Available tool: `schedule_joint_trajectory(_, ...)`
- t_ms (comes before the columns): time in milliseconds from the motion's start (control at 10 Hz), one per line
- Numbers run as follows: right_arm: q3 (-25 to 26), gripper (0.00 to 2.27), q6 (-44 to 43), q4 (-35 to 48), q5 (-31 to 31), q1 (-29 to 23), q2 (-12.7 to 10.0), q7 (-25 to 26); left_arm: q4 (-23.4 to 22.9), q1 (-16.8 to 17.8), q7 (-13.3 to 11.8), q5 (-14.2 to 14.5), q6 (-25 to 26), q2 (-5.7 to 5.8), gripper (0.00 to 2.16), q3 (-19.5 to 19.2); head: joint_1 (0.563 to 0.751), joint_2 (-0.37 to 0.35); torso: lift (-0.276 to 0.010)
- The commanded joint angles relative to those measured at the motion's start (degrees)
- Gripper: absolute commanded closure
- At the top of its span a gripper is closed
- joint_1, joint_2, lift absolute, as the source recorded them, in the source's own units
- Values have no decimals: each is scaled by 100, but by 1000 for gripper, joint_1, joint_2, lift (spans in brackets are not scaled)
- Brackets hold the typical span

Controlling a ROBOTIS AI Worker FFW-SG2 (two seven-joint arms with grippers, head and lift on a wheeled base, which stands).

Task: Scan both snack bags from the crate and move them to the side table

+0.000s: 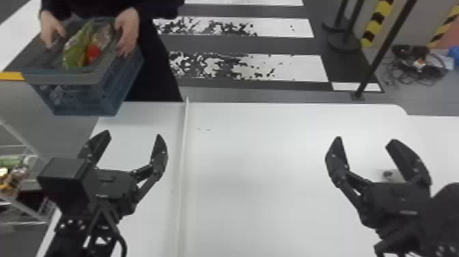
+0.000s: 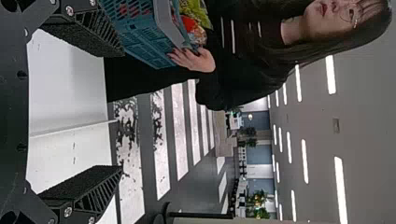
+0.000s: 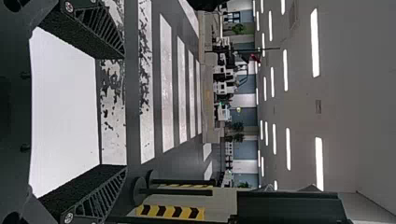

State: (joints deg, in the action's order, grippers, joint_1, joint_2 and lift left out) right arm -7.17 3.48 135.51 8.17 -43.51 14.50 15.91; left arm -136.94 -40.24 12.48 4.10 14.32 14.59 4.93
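Observation:
Over the left part of the white table, my left gripper [image 1: 133,136] stands open with nothing between its fingers; the left wrist view has this left gripper [image 2: 120,112] open too. My right gripper [image 1: 364,140] is open and empty above the table's right part, as is the right gripper [image 3: 125,112] in its wrist view. A person's two hands hold the blue-grey crate [image 1: 82,99] beyond the left gripper, at the table's far left corner. Inside lie snack bags, a green one [image 1: 75,51] and a red and clear one [image 1: 94,52]. The left wrist view catches the crate [image 2: 140,28] and green bag [image 2: 195,11].
A thin white raised strip [image 1: 182,153] runs front to back across the white table [image 1: 266,153]. A small dark object [image 1: 387,174] lies beside the right gripper. At the left stands a wire rack [image 1: 20,208] with packages. Posts stand behind the table at the right.

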Motion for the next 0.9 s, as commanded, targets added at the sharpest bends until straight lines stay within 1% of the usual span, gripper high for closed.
schedule_joint_trajectory(0, -4, 83, 0, 2, 0, 0, 0, 0, 0, -1, 0, -14, -11, 0, 137, 0, 695, 13, -29)
schedule_joint_trajectory(800, 5, 83, 0, 2, 26, -18, 35, 0, 9, -19, -62, 56, -82, 26, 137, 0, 695, 8, -29)
